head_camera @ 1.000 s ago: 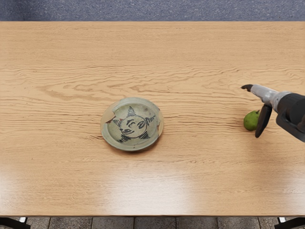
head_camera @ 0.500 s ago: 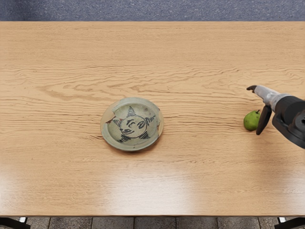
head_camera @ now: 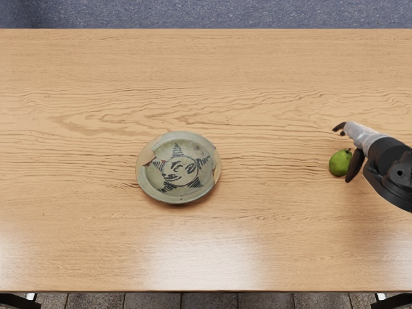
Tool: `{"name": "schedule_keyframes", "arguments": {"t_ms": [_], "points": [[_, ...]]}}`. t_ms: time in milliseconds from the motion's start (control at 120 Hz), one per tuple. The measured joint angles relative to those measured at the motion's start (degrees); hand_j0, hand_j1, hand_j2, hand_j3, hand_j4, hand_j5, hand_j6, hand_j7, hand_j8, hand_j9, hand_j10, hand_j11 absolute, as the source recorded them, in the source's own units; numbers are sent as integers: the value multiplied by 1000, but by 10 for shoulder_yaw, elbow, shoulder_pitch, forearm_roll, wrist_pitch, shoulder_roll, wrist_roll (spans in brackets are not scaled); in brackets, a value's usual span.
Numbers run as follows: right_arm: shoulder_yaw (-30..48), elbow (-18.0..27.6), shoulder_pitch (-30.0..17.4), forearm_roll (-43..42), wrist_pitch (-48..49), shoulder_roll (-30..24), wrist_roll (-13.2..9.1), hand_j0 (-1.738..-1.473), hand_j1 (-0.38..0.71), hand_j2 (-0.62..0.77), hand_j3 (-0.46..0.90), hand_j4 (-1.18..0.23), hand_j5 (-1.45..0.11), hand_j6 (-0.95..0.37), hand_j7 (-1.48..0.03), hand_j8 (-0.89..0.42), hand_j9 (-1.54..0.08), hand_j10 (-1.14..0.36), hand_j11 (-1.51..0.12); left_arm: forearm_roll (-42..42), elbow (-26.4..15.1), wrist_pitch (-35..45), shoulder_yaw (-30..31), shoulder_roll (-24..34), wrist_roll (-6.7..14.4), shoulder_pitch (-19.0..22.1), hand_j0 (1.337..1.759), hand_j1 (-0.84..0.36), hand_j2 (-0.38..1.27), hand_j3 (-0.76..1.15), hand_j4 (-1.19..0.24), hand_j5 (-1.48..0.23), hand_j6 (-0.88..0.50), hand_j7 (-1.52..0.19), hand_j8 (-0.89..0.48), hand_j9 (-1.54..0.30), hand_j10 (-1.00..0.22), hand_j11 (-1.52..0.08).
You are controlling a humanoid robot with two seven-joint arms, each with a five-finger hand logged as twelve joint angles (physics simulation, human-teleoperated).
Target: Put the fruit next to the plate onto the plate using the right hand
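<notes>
**benchwatcher:** ok so where's the fruit at? looks like a small green pear to me.

**simguy:** yep, green pear. it's lying on the wooden table, out at 3 o'clock from the plate and well apart from it, so it's not on the plate yet. the plate is the greenish round one with the dark face-and-star pattern, a bit left of the table's middle.

**benchwatcher:** and the hand?

**simguy:** the right hand comes in from the right edge and sits just at 3 o'clock of the pear. its fingers are spread and it's holding nothing. a light grey one pokes out toward 10 o'clock past the top of the pear. a dark one hangs toward 7 o'clock right beside the pear's right side. can't tell if that dark one touches the fruit or is only next to it.
</notes>
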Motion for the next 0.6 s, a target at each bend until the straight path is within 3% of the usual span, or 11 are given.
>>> {"name": "schedule_keyframes", "arguments": {"t_ms": [600], "points": [[-7,3,6,5,-1,13,0,-1658,-59,-46,0,-246,-317,-248,-317,-247,-317,-246,-317,0,0,0,0,0,0,4,1658,349,0,0,0,0,0,0,0,0,0,0]]}}
